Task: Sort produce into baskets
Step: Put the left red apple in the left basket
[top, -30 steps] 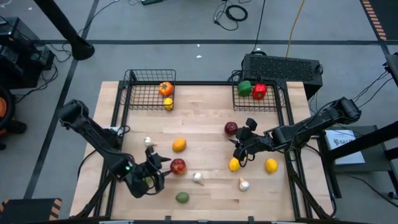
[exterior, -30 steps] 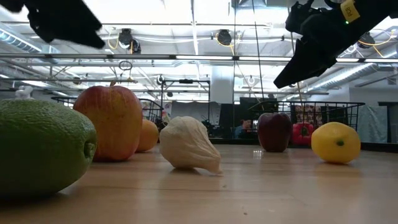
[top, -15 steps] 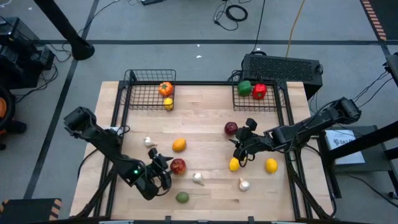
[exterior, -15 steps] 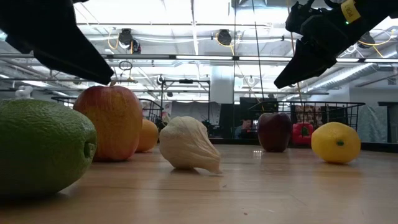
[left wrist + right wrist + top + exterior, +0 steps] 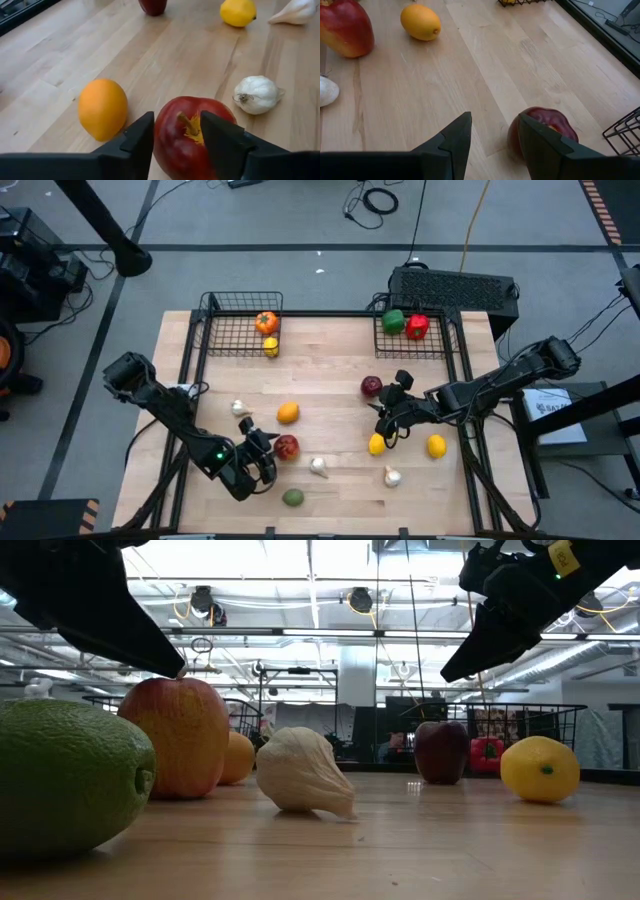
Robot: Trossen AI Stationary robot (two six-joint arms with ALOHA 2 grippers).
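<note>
My left gripper [image 5: 266, 443] is open over a red apple [image 5: 287, 446] at the table's near left. In the left wrist view [image 5: 177, 131] its fingers stand on either side of the apple's stem [image 5: 186, 123]. In the low view the fingertip [image 5: 172, 664] is just above the apple [image 5: 180, 735]; I cannot tell whether it touches. My right gripper [image 5: 390, 412] is open and empty above the table, beside a dark red apple [image 5: 545, 131]. The left basket [image 5: 228, 332] holds an orange piece and a yellow piece. The right basket [image 5: 440, 342] holds a green pepper [image 5: 393, 322] and a red pepper [image 5: 417, 327].
Loose on the table are an orange [image 5: 288, 413], two lemons [image 5: 377, 444] [image 5: 436, 446], three garlic bulbs [image 5: 318, 467] [image 5: 392, 476] [image 5: 238, 408] and a green lime [image 5: 293, 498] by the near edge. A black vented box [image 5: 455, 288] stands behind the right basket.
My left gripper has come down and gone a little toward the table's right edge, onto the red apple, and now stands just over it. The apple has not moved.
</note>
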